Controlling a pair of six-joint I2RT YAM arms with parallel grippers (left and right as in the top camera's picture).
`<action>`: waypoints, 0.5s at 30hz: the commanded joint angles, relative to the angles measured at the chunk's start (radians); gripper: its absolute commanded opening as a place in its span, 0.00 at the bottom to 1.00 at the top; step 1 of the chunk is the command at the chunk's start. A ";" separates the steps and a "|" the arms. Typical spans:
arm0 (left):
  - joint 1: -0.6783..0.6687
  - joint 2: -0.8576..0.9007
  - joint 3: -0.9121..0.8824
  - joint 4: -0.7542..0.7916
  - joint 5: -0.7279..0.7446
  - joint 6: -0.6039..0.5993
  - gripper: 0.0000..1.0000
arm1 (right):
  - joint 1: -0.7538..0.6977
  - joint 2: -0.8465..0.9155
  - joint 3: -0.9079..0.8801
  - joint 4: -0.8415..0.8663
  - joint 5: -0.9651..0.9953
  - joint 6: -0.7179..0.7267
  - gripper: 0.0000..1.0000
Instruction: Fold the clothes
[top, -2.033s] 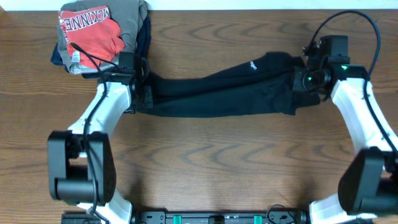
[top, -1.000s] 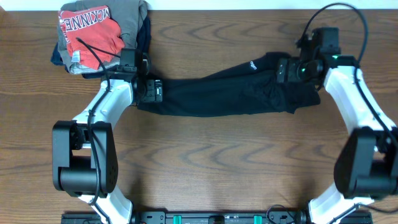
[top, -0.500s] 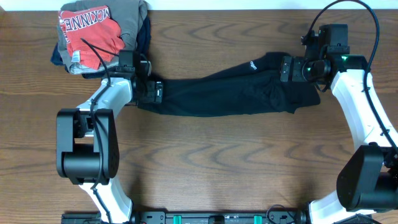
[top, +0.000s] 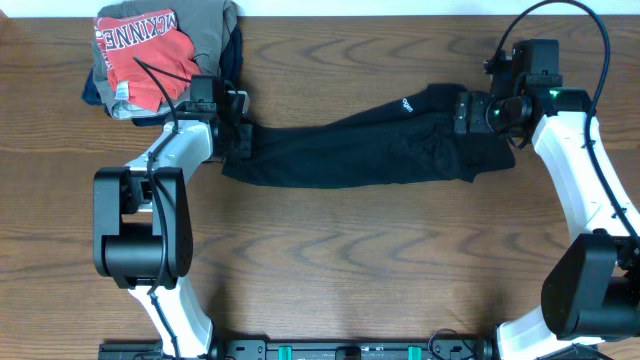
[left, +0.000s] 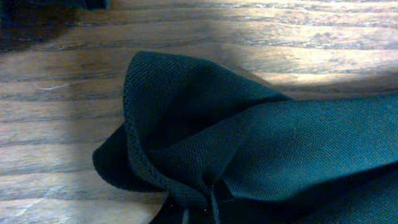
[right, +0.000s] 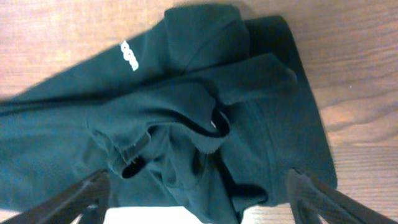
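The clothes, a black top (top: 350, 150), lie stretched left to right across the far half of the wooden table (top: 350, 260), with a small white logo (top: 407, 103) near the right end. My left gripper (top: 243, 140) is at the top's left end. In the left wrist view a bunched fold of the black fabric (left: 261, 143) is pinched in the shut left gripper (left: 199, 211). My right gripper (top: 462, 112) hovers over the crumpled right end. In the right wrist view its fingers (right: 87, 193) stand wide apart on either side of the black top (right: 186, 112), holding nothing.
A pile of folded garments (top: 150, 45), with a red shirt with white letters on top, sits at the back left corner just behind my left arm. The table's far edge runs along the top of the overhead view.
My left gripper has shut on the left end of the black top and shifted slightly right and back. The right arm moved a little back, then stayed put.
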 joint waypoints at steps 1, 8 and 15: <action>0.028 0.008 -0.012 -0.057 0.019 -0.029 0.06 | -0.003 0.004 0.011 -0.013 0.005 0.002 0.80; 0.125 -0.117 0.105 -0.313 0.019 -0.021 0.06 | -0.003 0.043 0.010 -0.022 -0.001 0.013 0.77; 0.132 -0.170 0.254 -0.510 0.020 0.037 0.06 | 0.003 0.053 0.010 -0.019 -0.006 0.013 0.77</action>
